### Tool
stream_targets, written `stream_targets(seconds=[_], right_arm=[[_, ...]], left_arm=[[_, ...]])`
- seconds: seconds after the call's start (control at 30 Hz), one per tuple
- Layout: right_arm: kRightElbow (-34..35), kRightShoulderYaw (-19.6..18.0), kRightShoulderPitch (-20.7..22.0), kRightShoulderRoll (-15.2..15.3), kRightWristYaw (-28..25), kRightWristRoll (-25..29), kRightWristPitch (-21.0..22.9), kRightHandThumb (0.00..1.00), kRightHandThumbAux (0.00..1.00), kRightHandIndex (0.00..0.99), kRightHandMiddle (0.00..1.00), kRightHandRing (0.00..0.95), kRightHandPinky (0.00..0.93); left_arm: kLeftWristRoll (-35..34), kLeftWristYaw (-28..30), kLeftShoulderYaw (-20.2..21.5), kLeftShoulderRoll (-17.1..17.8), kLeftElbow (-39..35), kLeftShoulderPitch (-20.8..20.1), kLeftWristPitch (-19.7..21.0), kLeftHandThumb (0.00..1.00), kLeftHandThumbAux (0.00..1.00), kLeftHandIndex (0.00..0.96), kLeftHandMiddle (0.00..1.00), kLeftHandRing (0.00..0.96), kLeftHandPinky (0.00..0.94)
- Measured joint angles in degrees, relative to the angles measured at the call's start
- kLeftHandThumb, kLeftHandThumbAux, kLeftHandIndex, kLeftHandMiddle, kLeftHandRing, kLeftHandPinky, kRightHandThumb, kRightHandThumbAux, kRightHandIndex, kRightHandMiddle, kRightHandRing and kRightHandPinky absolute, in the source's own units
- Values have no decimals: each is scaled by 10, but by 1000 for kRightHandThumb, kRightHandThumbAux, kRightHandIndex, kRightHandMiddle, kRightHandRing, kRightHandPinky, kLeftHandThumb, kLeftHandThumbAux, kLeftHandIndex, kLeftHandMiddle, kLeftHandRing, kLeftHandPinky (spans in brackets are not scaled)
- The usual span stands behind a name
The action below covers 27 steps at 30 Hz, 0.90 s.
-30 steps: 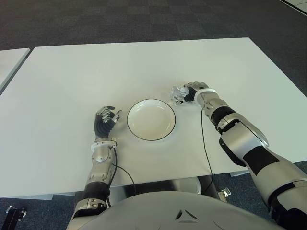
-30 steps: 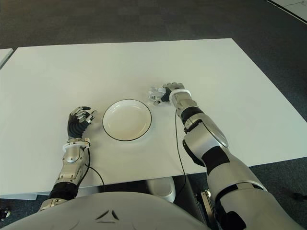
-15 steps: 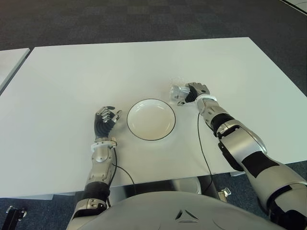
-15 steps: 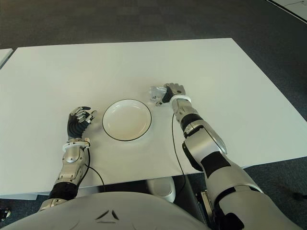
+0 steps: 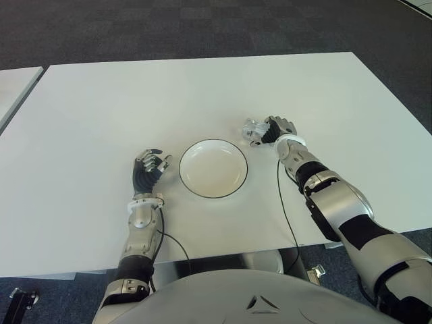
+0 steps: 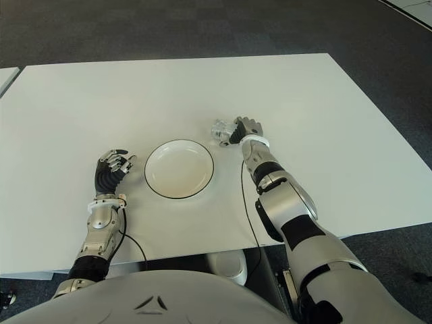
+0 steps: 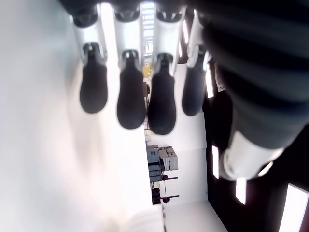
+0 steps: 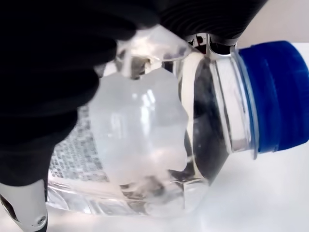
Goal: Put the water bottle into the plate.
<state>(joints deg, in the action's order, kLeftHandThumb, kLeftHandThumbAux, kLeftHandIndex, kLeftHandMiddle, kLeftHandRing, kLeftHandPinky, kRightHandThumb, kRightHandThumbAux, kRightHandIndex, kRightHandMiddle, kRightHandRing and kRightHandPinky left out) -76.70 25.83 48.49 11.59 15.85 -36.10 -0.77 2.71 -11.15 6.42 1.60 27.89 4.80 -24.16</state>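
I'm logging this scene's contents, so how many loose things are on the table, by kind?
Water bottle: 1, gripped by the right hand, just right of the plate.
Plate: 1, nothing in it.
Total: 2.
The left hand shows left of the plate, holding nothing.

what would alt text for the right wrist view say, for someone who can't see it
Close-up of the right hand, its dark fingers wrapped around a clear plastic water bottle with a blue cap. The bottle lies sideways just above the white table, with a printed label partly visible under the fingers.
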Motion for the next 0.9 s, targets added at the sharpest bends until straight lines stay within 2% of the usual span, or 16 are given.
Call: stream_targets(seconds=[0.47, 0.67, 0.8, 0.9], right_arm=[[0, -9, -3, 0, 23, 6, -12, 702, 725, 439, 792, 776, 784], [1, -9, -6, 5, 45, 6, -30, 705, 724, 439, 812, 806, 826], [23, -14, -7, 12, 62, 6, -48, 706, 722, 439, 836, 831, 847], [67, -19, -7, 20, 74, 6, -58, 707, 722, 439, 859, 851, 867]], left_arm=[[-5, 2, 1, 5, 17, -12, -5, 700, 720, 435, 678, 674, 642], [-6, 2, 2, 6, 20, -14, -7, 701, 719, 435, 674, 671, 636], [-5, 2, 2, 8, 21, -15, -8, 701, 719, 435, 675, 670, 642], [-5, 2, 2, 9, 22, -15, -9, 701, 720, 435, 673, 668, 637]])
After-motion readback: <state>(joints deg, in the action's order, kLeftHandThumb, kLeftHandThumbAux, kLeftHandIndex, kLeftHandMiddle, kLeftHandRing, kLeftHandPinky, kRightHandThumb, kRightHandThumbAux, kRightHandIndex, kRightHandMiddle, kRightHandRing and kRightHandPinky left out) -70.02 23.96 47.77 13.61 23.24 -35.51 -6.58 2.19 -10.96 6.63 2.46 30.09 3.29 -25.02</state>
